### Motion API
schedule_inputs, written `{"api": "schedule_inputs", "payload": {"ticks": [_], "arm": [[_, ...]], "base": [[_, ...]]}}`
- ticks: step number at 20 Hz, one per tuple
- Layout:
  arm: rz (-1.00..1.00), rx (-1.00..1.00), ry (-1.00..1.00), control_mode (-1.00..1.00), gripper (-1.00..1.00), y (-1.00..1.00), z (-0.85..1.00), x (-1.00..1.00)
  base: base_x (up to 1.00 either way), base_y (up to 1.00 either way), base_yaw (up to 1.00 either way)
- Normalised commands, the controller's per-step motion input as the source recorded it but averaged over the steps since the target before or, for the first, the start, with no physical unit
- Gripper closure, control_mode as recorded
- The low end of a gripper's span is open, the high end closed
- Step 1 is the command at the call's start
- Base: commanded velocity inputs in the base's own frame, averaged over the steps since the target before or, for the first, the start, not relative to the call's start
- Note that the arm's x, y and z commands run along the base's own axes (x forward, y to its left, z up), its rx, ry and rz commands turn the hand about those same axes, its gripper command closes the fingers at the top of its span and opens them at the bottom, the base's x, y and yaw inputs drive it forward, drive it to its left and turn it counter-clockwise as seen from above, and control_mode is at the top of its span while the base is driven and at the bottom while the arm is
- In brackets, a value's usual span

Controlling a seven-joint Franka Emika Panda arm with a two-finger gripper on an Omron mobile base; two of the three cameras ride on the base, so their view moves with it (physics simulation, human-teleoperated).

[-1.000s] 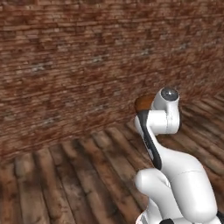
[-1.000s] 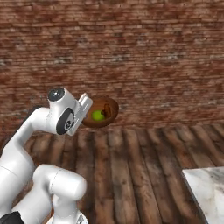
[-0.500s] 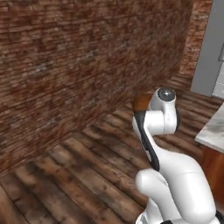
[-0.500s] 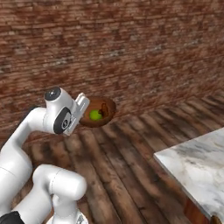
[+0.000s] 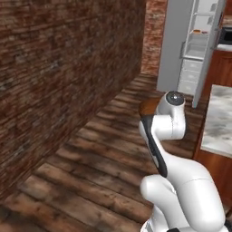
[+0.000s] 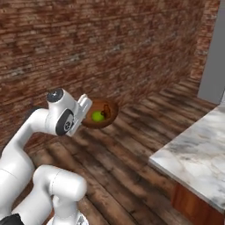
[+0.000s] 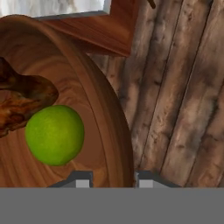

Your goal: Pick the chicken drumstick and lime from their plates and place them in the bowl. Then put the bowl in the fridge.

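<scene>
With the gripper (image 7: 109, 178) clamped on the bowl (image 7: 114, 127) rim, lime (image 7: 54, 134) and chicken drumstick (image 7: 22, 100) inside, you're carrying; next, approach the open fridge (image 5: 188, 45) ahead.

I count one bowl (image 7: 111, 131), one lime (image 7: 54, 134) and one chicken drumstick (image 7: 19, 103) inside it, one fridge (image 5: 192, 43), two marble counters (image 6: 197, 154).
</scene>
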Motion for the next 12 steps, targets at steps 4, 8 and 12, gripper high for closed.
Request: {"api": "schedule_inputs", "payload": {"ticks": [4, 8, 12], "arm": [[0.00, 0.00, 0.00, 1.00, 1.00, 0.00, 0.00, 0.00], [0.00, 0.00, 0.00, 1.00, 1.00, 0.00, 0.00, 0.00], [0.00, 0.00, 0.00, 1.00, 1.00, 0.00, 0.00, 0.00]], "base": [[0.75, 0.36, -0.38], [0.74, 0.36, -0.41], [0.75, 0.36, -0.40]]}}
